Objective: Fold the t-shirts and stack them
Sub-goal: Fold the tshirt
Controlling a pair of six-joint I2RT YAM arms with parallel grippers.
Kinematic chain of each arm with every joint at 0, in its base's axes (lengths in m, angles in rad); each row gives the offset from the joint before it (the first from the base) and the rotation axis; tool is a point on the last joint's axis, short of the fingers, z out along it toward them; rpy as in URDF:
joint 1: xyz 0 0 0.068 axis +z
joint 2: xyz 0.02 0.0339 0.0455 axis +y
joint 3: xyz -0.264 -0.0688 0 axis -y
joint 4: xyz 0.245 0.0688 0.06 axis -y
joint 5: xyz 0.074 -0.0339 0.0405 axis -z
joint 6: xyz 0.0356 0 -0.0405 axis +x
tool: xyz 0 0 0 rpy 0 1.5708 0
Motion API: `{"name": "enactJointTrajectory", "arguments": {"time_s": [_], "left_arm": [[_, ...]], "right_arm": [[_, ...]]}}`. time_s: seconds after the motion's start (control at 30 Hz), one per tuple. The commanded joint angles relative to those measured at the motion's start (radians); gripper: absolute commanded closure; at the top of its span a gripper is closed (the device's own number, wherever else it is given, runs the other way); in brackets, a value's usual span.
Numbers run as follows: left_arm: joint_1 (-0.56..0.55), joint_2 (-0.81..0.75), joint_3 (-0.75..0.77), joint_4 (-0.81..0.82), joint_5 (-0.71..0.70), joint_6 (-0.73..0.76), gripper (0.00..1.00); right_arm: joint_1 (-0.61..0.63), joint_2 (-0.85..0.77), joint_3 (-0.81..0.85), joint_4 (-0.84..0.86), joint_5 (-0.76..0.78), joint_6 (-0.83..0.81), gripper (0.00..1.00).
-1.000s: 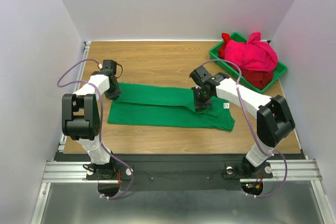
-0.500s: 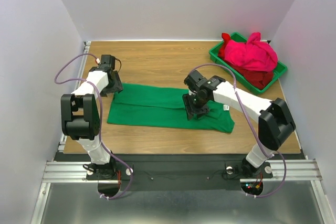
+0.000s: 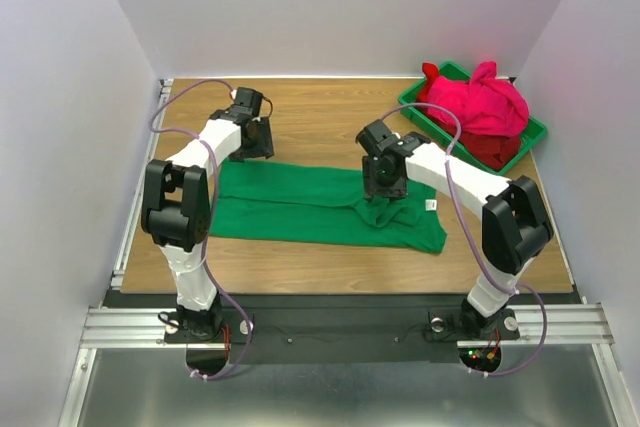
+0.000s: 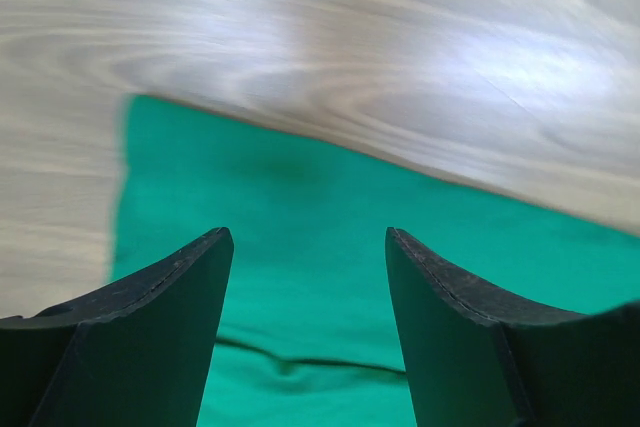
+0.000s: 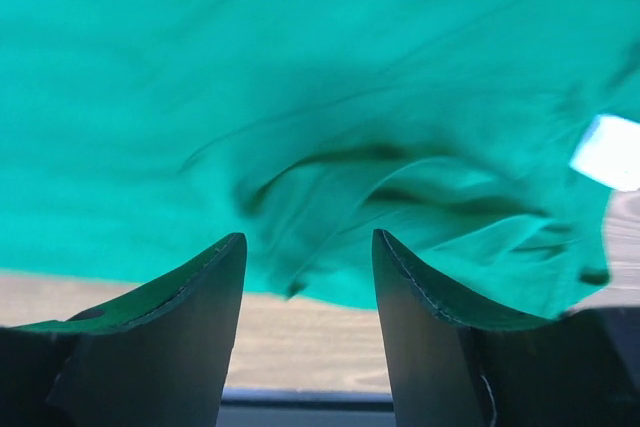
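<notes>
A kelly green t-shirt (image 3: pixel 310 205) lies folded lengthwise into a long band across the middle of the table, with its white neck label (image 3: pixel 432 205) near the right end. My left gripper (image 3: pixel 258 147) hovers open over the band's far left edge. In the left wrist view the gripper (image 4: pixel 305 247) frames flat green cloth (image 4: pixel 300 197) with nothing between its fingers. My right gripper (image 3: pixel 383 182) stands open above rumpled folds right of the middle. Its wrist view shows the gripper (image 5: pixel 308 247), wrinkled shirt (image 5: pixel 300 67) and label (image 5: pixel 608 152). A bright pink t-shirt (image 3: pixel 485 102) is heaped on a darker red t-shirt (image 3: pixel 497 152).
The pink and red shirts sit in a rigid green plastic bin (image 3: pixel 412 105) at the far right corner of the wooden table (image 3: pixel 320 117). White walls enclose the table on three sides. Cables loop from both arms.
Both grippers have opened and let go of the green shirt. The left gripper moved right and toward the far edge. The right gripper shifted slightly away from the shirt's near fold.
</notes>
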Motion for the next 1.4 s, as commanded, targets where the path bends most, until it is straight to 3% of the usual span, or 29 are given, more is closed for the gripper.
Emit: {"name": "enactJointTrajectory", "arguments": {"time_s": [0.0,0.53,0.87,1.03,1.07,1.2,1.37], "left_arm": [[-0.016,0.011,0.038,0.018,0.066,0.011,0.26],[-0.035,0.018,-0.071,0.067,0.158,0.011,0.26],[-0.035,0.017,-0.080,0.064,0.155,0.023,0.26],[-0.035,0.022,-0.080,0.065,0.156,0.029,0.26],[-0.035,0.022,-0.080,0.064,0.156,0.029,0.26],[-0.035,0.022,-0.088,0.065,0.153,0.032,0.26],[-0.035,0.023,-0.097,0.069,0.152,0.032,0.26]], "right_arm": [[-0.066,-0.007,-0.007,0.051,0.081,0.040,0.41],[-0.112,-0.028,-0.166,0.130,0.029,0.049,0.44],[-0.114,-0.057,-0.202,0.134,-0.037,0.061,0.55],[-0.112,-0.053,-0.225,0.134,-0.077,0.055,0.71],[-0.114,-0.054,-0.226,0.134,-0.080,0.055,0.80],[-0.114,-0.065,-0.215,0.119,-0.117,0.037,0.92],[-0.114,-0.089,-0.180,0.076,-0.148,0.043,0.93]]}}
